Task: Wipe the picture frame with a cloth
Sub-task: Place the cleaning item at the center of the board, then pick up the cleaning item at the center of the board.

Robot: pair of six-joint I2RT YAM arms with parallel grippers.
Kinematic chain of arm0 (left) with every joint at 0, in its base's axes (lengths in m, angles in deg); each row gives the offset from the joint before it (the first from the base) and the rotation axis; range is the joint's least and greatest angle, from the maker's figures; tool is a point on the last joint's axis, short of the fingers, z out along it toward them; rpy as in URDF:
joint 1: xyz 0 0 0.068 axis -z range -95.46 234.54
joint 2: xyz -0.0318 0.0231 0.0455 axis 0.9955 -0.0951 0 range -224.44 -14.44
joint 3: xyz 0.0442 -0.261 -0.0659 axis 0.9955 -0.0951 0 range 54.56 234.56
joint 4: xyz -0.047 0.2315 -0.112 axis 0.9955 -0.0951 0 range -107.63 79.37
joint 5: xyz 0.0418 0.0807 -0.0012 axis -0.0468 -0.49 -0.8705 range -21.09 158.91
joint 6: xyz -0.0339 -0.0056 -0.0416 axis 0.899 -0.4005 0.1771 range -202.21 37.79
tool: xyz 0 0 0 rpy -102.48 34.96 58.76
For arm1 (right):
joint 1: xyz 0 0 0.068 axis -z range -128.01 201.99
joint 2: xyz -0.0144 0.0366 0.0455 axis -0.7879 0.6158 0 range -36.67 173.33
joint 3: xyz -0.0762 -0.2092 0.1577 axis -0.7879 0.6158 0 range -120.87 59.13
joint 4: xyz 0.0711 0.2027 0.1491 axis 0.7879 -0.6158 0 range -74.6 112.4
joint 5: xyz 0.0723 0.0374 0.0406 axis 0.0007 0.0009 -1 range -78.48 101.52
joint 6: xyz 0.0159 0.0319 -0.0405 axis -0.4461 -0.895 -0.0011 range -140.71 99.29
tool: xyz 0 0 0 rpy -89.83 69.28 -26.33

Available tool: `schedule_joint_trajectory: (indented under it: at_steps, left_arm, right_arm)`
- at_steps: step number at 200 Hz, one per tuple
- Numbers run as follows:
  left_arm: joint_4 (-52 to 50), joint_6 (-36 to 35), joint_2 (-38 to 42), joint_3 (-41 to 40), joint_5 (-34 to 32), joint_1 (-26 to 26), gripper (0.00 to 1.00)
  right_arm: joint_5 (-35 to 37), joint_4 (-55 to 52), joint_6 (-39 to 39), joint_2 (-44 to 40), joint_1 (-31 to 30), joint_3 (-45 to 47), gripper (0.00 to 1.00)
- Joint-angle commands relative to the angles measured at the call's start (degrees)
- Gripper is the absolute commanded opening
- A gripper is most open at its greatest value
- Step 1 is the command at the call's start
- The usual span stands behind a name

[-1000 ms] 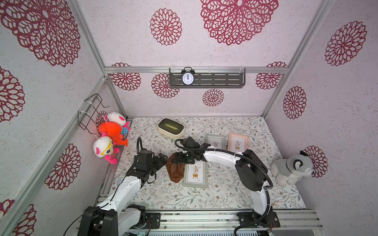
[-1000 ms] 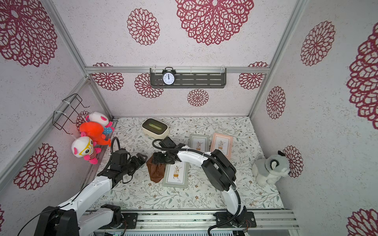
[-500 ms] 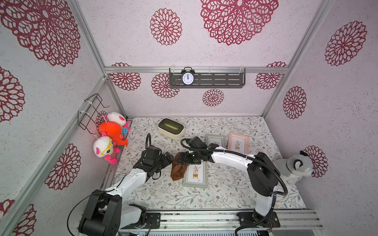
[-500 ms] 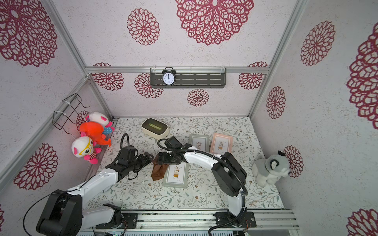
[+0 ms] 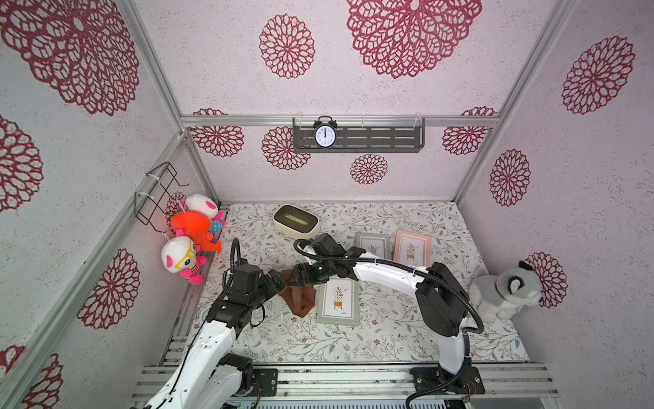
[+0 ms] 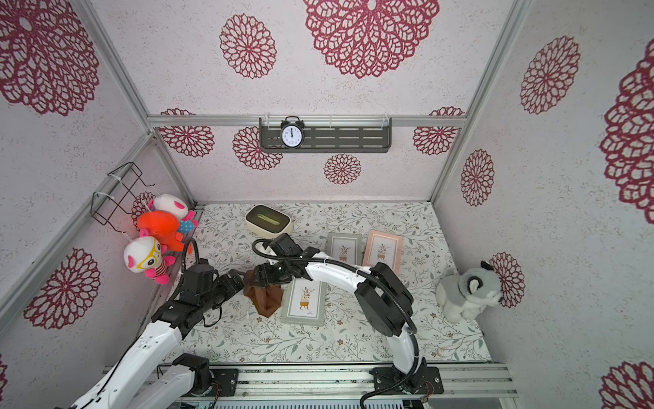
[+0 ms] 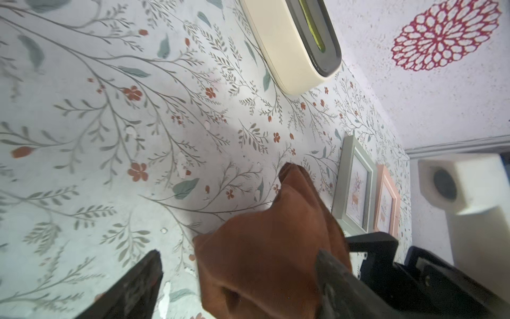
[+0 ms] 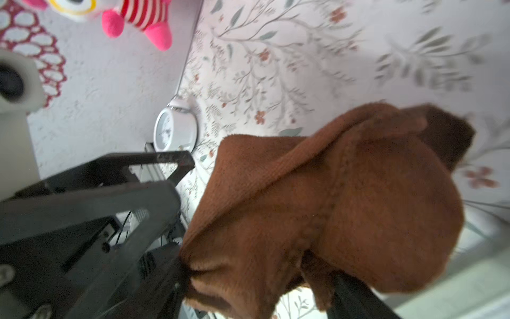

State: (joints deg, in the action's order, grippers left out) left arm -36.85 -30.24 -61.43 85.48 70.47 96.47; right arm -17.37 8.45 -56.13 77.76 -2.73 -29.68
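The rust-brown cloth (image 5: 299, 297) hangs bunched above the floral table, just left of a grey picture frame (image 5: 338, 301) lying flat. In both top views my right gripper (image 5: 295, 278) reaches in from the right over the cloth's top. In the right wrist view its fingers press into a gathered fold of the cloth (image 8: 331, 193), but the right gripper (image 8: 259, 284) is still wide open and only closing on it. My left gripper (image 5: 277, 279) faces it from the left. Its jaws stand wide apart, and the left gripper (image 7: 237, 276) straddles the near part of the cloth (image 7: 265, 248).
Two more frames, grey (image 5: 373, 245) and pink (image 5: 412, 248), lie behind the right arm. A cream box (image 5: 296, 221) sits at the back. Plush toys (image 5: 191, 230) hang on the left wall. A grey plush dog (image 5: 506, 294) sits at the right wall.
My left arm has risen and shifted slightly to the left, its jaws open. The right gripper's jaws have narrowed onto the cloth's top, and the right arm has shifted slightly.
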Motion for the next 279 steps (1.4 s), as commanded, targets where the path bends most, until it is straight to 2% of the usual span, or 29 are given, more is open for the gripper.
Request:
schedule_joint_trajectory:
  at_steps: [1,23,65,102,144,187,241,269,279]
  left_arm:
    - [-4.7,-0.6,1.5,0.8,-0.9,-1.7,0.91]
    - [-1.2,0.2,-2.1,-0.9,1.7,-1.8,0.91]
    - [9.9,4.0,-12.0,-3.2,9.2,-1.7,0.90]
    - [14.9,4.7,-18.6,-3.0,13.5,-1.1,0.88]
    - [19.4,7.6,-19.0,-4.1,15.0,0.4,0.90]
    - [18.9,7.5,-21.8,-4.8,16.5,3.1,0.88]
    - [16.4,7.7,-28.4,-2.7,13.7,6.8,0.75]
    - [17.7,7.6,-33.4,-1.6,14.0,7.5,0.64]
    - [17.7,7.6,-35.1,-0.9,13.9,8.0,0.56]
  right_arm:
    - [-5.7,-1.4,3.0,1.4,-0.9,-0.5,0.76]
    - [-3.6,-4.3,5.5,3.6,-0.8,0.2,0.74]
    - [-2.4,-1.8,4.9,5.5,0.0,3.2,0.62]
    - [-1.9,0.3,4.4,4.8,0.3,5.8,0.61]
    - [-1.7,1.2,4.0,5.3,0.7,6.1,0.61]
    - [-1.7,2.8,3.1,4.9,1.6,6.6,0.61]
    - [-2.0,3.4,2.9,4.7,1.8,6.8,0.62]
    - [-1.8,3.7,3.1,4.4,1.8,7.0,0.63]
    - [-1.5,3.9,3.0,4.2,1.8,7.2,0.64]
